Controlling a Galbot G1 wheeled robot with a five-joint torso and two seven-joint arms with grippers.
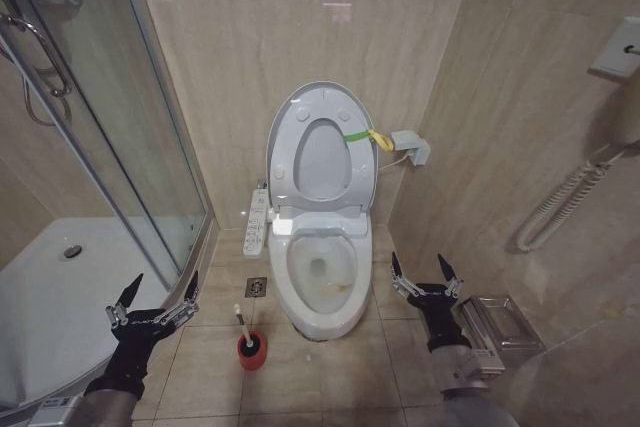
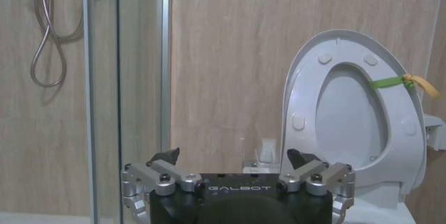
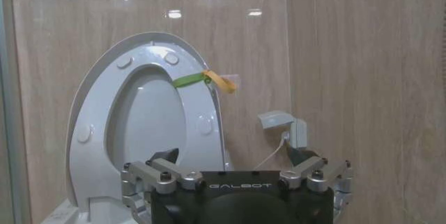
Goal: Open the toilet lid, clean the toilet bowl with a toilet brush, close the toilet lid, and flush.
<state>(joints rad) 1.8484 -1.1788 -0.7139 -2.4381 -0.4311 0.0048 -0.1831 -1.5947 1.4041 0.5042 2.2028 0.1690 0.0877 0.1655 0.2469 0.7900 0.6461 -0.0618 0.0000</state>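
Down low on either side, the left pincer (image 1: 160, 297) and right pincer (image 1: 425, 272) hang spread apart, empty. Between them, toilet brush (image 1: 245, 325) untouched beside the toilet bowl (image 1: 320, 307); beyond, toilet lid (image 1: 285, 137) already up. Scrubbing, closing, flushing left.
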